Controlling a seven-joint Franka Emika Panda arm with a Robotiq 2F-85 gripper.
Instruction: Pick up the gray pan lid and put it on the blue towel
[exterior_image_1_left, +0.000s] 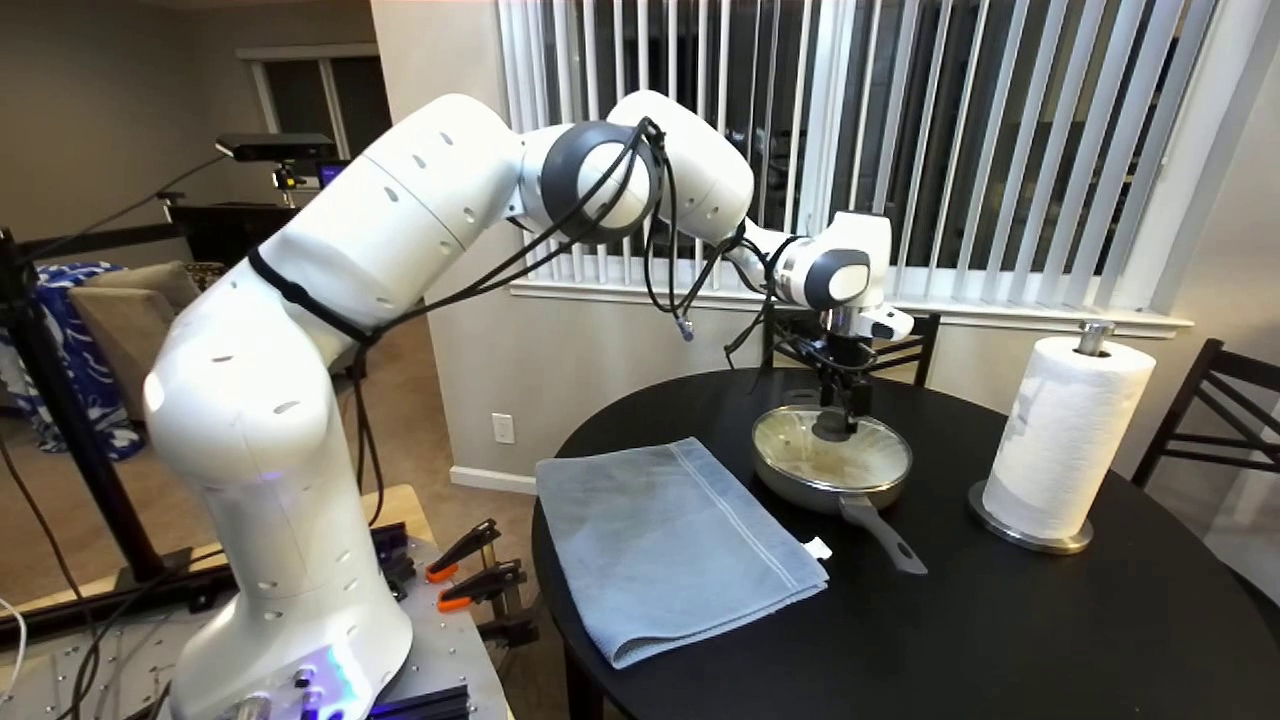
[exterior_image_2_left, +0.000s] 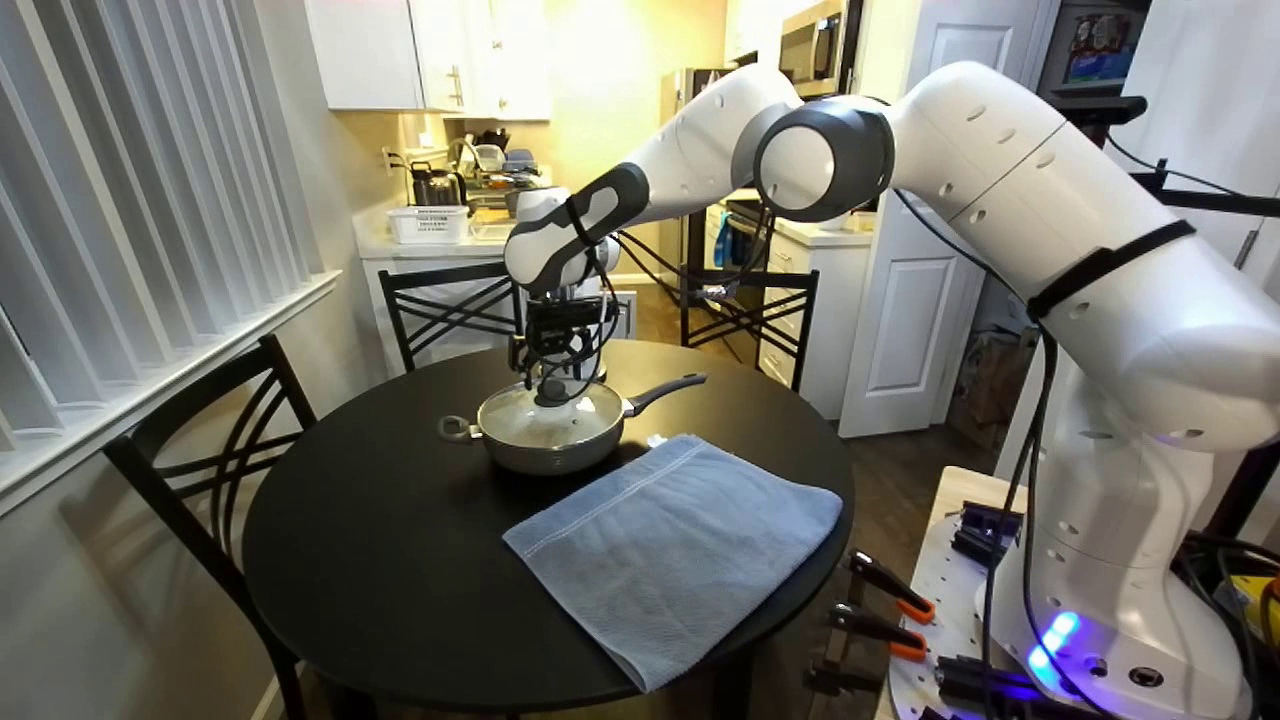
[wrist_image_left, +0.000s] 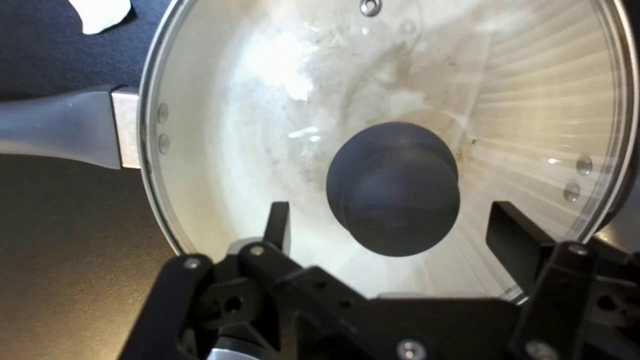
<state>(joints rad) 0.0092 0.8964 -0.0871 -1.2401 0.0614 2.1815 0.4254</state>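
Note:
The gray pan lid (exterior_image_1_left: 785, 445) is clear glass with a metal rim and a dark round knob (wrist_image_left: 400, 200). It rests on the frying pan (exterior_image_1_left: 800, 490), as both exterior views show (exterior_image_2_left: 520, 425). The light blue-gray towel (exterior_image_1_left: 670, 540) lies folded flat on the table beside the pan; it also shows in an exterior view (exterior_image_2_left: 680, 550) and is out of the wrist view. My gripper (wrist_image_left: 392, 215) points down over the lid with its fingers apart. In the wrist view the knob shows between and slightly ahead of the fingertips, with a gap on each side.
The pan's long handle (exterior_image_1_left: 885, 535) sticks out over the black round table (exterior_image_1_left: 1000, 620), close to a white tag (exterior_image_1_left: 817, 548) at the towel's edge. A paper towel roll (exterior_image_1_left: 1070, 435) stands on a metal holder near the pan. Dark chairs (exterior_image_2_left: 230, 470) surround the table.

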